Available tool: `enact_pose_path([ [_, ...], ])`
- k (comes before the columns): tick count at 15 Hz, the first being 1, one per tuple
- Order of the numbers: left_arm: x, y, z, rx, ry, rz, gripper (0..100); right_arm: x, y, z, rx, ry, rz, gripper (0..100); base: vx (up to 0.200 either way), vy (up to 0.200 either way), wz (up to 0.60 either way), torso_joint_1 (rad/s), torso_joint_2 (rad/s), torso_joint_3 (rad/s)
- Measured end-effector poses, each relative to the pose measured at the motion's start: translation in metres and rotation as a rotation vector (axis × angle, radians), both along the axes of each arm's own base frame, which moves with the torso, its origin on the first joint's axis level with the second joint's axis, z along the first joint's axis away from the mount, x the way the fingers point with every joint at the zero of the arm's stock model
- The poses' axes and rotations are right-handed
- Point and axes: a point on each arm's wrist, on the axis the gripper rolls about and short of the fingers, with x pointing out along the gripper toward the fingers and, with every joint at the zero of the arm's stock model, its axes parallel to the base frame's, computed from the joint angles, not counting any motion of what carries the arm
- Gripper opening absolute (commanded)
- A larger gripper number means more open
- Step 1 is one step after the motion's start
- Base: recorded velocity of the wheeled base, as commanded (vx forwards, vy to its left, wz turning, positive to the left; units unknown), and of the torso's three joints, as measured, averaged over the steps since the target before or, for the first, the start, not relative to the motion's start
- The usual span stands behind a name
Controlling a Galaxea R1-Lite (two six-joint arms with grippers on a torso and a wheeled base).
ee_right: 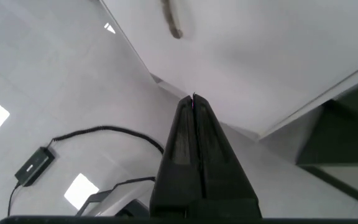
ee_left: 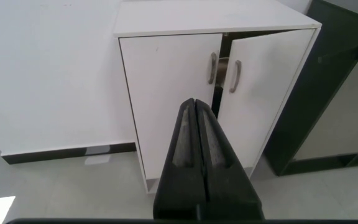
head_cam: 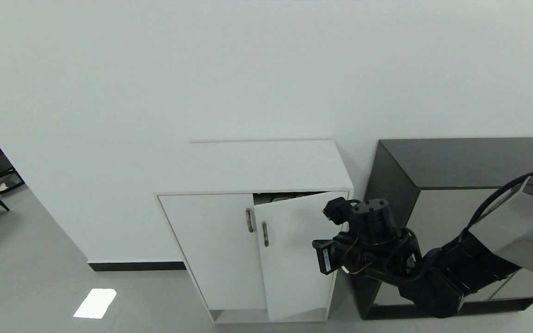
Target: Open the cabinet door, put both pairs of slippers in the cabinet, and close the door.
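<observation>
We see the white two-door cabinet (head_cam: 266,166) standing on the grey floor (head_cam: 30,277) against the plain white wall (head_cam: 248,69), with a dark glossy cabinet (head_cam: 470,162) just beside it on the robot's right. Its left-hand door (head_cam: 211,249) is shut flat, while its right-hand door (head_cam: 294,259) stands slightly ajar, swung out a little at the middle edge so that a narrow gap shows along the top. In that gap we make out some pale shapes (head_cam: 280,199), but we cannot tell what they are. Each door carries a slim upright brushed-metal handle near the centre line, the left handle (head_cam: 249,220) a little higher in the head view than the right handle (head_cam: 264,233). The left pincer (ee_left: 195,101) is pressed fully closed with nothing between its fingers, and it points at the cabinet front from well apart. The right pincer (ee_right: 194,98) is likewise closed tight and empty; its tip lies close to the white face of the right-hand door, and we cannot tell whether it touches. A black cable (ee_right: 104,132) with a small power brick (ee_right: 33,167) lies on the floor below it.
</observation>
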Motion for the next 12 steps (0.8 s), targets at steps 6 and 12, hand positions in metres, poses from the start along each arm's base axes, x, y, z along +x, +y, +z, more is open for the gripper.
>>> enact_pose_path([
  [6, 0.0, 0.0, 0.0, 0.0, 0.0, 0.0, 0, -0.006, -0.004, -0.003, 0.01, -0.015, 0.003, 0, 0.0, 0.0, 0.0, 0.0, 0.0, 0.0],
  [12, 0.0, 0.0, 0.0, 0.001, 0.0, 0.0, 0, -0.014, 0.001, -0.001, 0.046, -0.05, 0.027, 0, 0.033, 0.0, 0.0, 0.0, 0.0, 0.001],
])
